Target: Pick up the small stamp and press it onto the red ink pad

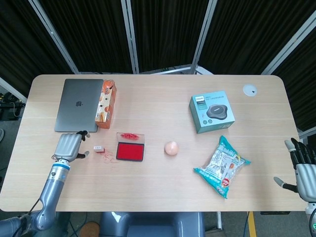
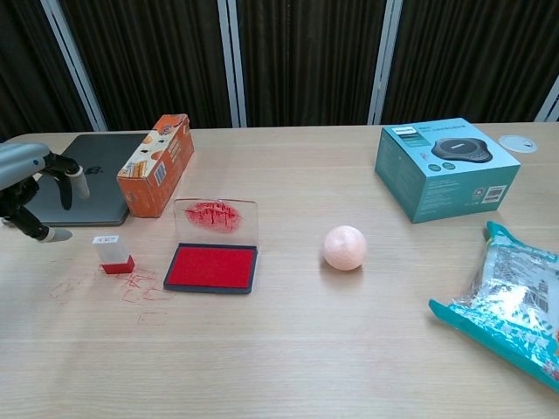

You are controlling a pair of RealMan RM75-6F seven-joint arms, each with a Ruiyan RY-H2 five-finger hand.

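The small stamp [image 1: 98, 149] [image 2: 113, 253], white with a red base, stands upright on the table among red ink marks. Just right of it lies the red ink pad [image 1: 130, 151] [image 2: 212, 266] with its clear lid [image 2: 216, 216] raised behind. My left hand [image 1: 69, 146] [image 2: 33, 192] hovers just left of the stamp, fingers apart and holding nothing. My right hand [image 1: 305, 170] stays off the table's right edge, fingers spread and empty; the chest view does not show it.
A closed grey laptop [image 1: 79, 111] and an orange box [image 1: 106, 103] lie behind the stamp. A pink ball [image 1: 171, 147] sits right of the pad. A teal box [image 1: 211, 111], a snack bag [image 1: 221, 166] and a white disc [image 1: 250, 90] occupy the right side.
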